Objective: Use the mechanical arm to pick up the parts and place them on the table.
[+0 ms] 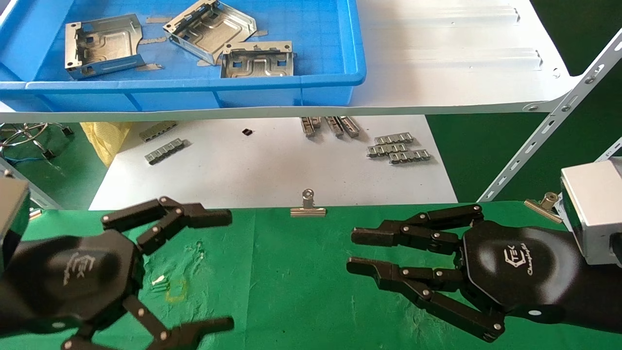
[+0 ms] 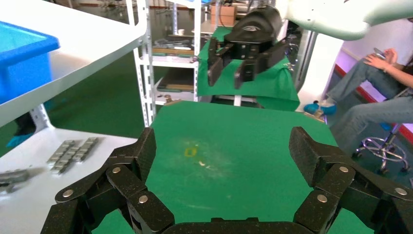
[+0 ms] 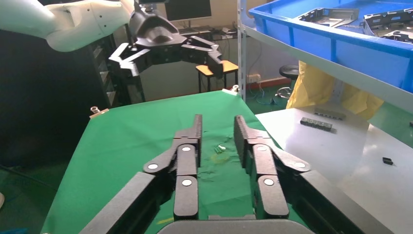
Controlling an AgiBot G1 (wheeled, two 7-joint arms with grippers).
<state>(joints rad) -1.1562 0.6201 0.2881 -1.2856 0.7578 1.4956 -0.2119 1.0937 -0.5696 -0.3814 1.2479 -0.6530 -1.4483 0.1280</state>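
Silver parts (image 1: 104, 46) flat in blue bin (image 1: 316, 82), variously turned; left end effector spread, right one closing, both empty.

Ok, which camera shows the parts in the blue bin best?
The head view: three parts lie in full sight inside the bin. The right wrist view catches only their edges over the rim; the left wrist view shows just a bin corner.

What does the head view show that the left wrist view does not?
Only the head view shows three silver stamped sheet-metal trays inside the blue plastic bin, and a silver binder clip. Only the left wrist view shows a seated person in jeans. Both show the green cloth table and both black grippers, left open and right closing, both empty.
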